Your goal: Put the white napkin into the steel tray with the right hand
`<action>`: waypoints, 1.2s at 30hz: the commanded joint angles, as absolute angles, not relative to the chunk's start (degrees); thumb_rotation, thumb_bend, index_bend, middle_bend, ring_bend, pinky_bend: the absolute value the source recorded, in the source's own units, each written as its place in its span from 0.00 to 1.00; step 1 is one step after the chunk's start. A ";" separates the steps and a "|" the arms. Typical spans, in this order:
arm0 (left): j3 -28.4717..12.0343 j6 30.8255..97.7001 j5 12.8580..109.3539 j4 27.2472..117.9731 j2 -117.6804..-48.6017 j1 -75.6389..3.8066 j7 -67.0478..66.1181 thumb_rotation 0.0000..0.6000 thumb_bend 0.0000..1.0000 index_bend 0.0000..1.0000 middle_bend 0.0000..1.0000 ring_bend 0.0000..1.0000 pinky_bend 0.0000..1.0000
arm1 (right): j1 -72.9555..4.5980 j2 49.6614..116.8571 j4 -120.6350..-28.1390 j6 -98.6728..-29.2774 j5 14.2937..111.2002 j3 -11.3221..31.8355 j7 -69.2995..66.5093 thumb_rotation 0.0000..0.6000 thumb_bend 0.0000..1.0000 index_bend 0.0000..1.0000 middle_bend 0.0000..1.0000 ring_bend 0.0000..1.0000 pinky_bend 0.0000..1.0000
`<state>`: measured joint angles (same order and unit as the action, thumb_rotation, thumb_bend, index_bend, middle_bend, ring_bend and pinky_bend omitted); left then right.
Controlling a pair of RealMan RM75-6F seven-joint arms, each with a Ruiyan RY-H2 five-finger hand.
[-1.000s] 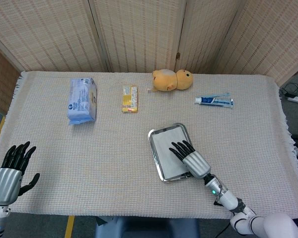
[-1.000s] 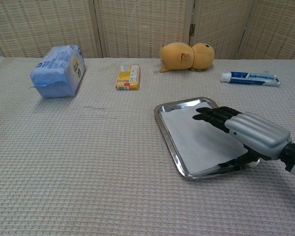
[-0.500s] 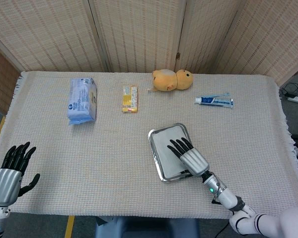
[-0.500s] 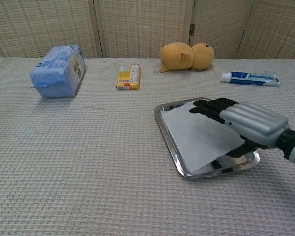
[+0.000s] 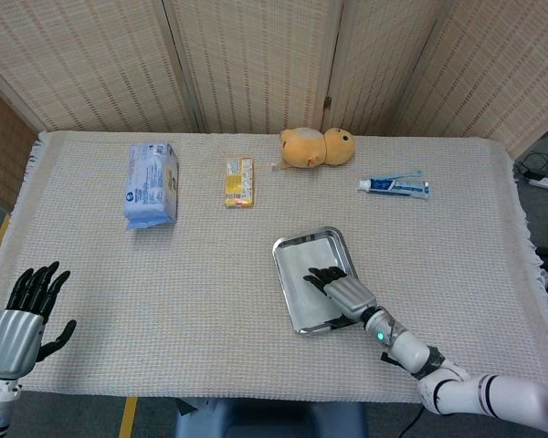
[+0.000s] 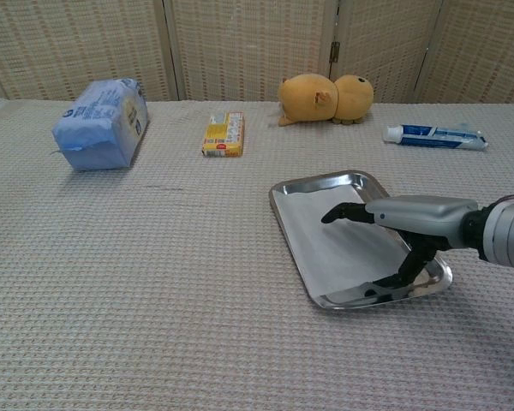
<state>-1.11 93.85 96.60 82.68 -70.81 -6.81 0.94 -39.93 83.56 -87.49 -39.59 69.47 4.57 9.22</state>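
Note:
The steel tray (image 5: 284, 277) (image 6: 284, 229) lies right of the table's middle, and the white napkin (image 5: 303, 285) (image 6: 327, 237) lies flat inside it. My right hand (image 5: 337, 287) (image 6: 392, 224) hovers over the tray's near right part with its fingers stretched out, holding nothing; its thumb hangs down near the tray's front rim. My left hand (image 5: 23, 310) stays at the table's near left corner, fingers spread and empty; the chest view does not show it.
A blue tissue pack (image 5: 152, 184) (image 6: 102, 122) and a yellow packet (image 5: 239, 181) (image 6: 224, 134) lie at the back left. A yellow plush toy (image 5: 317, 147) (image 6: 326, 98) and a toothpaste tube (image 5: 394, 186) (image 6: 434, 136) lie at the back right. A beige cloth (image 5: 201, 274) covers the table.
My right hand has turned at the wrist and barely shifted, staying low at the tray. The napkin stays in the tray. The left hand has not moved.

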 commanded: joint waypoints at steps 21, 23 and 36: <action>-1.07 93.66 96.77 82.56 -71.10 -6.99 0.42 1.00 0.40 0.05 0.00 0.00 0.01 | -51.50 72.61 -97.74 -31.56 49.75 3.21 19.33 1.00 0.33 0.00 0.00 0.00 0.00; -1.08 93.59 96.66 82.57 -71.08 -7.00 0.48 1.00 0.40 0.05 0.00 0.00 0.01 | -52.97 71.50 -99.08 -31.63 47.47 2.06 20.67 1.00 0.33 0.00 0.00 0.00 0.00; -1.01 93.33 96.63 82.96 -71.08 -7.06 0.09 1.00 0.40 0.05 0.00 0.00 0.01 | -60.72 70.79 -102.39 -34.63 37.45 -3.56 23.61 1.00 0.33 0.00 0.00 0.00 0.00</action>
